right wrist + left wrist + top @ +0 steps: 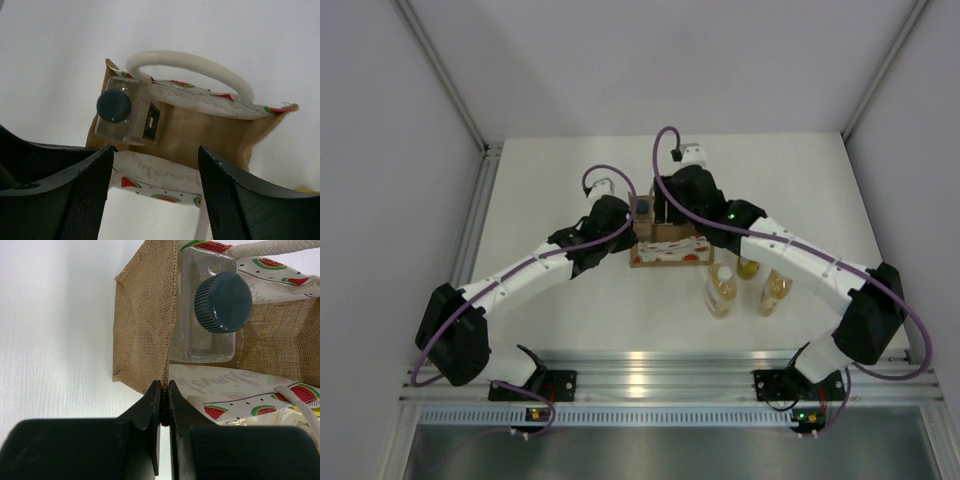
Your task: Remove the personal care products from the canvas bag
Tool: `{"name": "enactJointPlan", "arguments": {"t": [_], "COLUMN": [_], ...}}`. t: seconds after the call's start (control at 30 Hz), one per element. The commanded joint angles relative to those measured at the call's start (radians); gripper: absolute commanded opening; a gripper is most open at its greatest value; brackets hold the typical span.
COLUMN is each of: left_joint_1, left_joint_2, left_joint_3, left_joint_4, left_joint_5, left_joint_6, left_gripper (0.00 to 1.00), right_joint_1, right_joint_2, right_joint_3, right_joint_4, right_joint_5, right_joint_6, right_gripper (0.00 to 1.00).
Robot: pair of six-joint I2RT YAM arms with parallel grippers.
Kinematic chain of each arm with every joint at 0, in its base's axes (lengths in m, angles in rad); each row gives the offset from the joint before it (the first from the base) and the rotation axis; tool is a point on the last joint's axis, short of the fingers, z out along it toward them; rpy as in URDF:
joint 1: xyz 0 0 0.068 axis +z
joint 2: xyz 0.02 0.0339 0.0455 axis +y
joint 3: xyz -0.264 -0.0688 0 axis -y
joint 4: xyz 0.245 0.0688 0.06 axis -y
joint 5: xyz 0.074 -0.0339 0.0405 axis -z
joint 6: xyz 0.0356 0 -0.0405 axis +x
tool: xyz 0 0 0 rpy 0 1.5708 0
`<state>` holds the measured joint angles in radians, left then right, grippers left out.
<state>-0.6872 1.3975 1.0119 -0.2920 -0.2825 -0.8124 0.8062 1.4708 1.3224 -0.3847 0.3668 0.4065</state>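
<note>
Left pincer (pixel 164 385) pinches the canvas bag (pixel 145 315) by its rim; right pincer (pixel 156 152), spread above, could snag the rope handle (pixel 200 62) reaching the dark-capped bottle (pixel 222 302).

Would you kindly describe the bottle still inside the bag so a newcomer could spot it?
On the white table, find the small burlap tote with watermelon-print panels. Inside its left end stands a squarish clear bottle. Unlike the yellow-liquid bottles outside, it has a dark ribbed cap.
</note>
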Motion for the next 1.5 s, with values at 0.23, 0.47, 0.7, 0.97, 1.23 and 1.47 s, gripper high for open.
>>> {"name": "enactJointPlan", "arguments": {"t": [0.23, 0.47, 0.7, 0.97, 1.23, 1.47], "left_joint_1": [-0.005, -0.005, -0.005, -0.005, -0.005, -0.005], "left_joint_2": [-0.026, -0.037, -0.061, -0.045, -0.049, -0.048], "left_joint_3": [0.044, 0.034, 0.011, 0.011, 0.008, 0.013], "left_joint_4": [0.048, 0.048, 0.05, 0.05, 0.05, 0.05], "left_joint_5": [-0.004, -0.015, -0.053, -0.047, -0.047, -0.038], "left_joint_6": [-0.001, -0.013, -0.014, -0.019, -0.022, -0.025], "left_gripper": [0.04, 0.01, 0.0, 0.0, 0.0, 0.0], "right_joint_1": [0.048, 0.05, 0.048, 0.051, 0.053, 0.051], "right_joint_2": [0.244, 0.368, 0.39, 0.344, 0.266, 0.275], "right_joint_3": [0.218, 0.29, 0.285, 0.278, 0.238, 0.236], "right_joint_4": [0.075, 0.047, 0.033, 0.035, 0.067, 0.069], "right_joint_5": [-0.028, -0.002, 0.044, 0.034, 0.001, 0.004], "right_joint_6": [0.057, 0.068, 0.074, 0.075, 0.081, 0.061], "right_gripper": [0.68, 0.69, 0.68, 0.68, 0.68, 0.67]}}
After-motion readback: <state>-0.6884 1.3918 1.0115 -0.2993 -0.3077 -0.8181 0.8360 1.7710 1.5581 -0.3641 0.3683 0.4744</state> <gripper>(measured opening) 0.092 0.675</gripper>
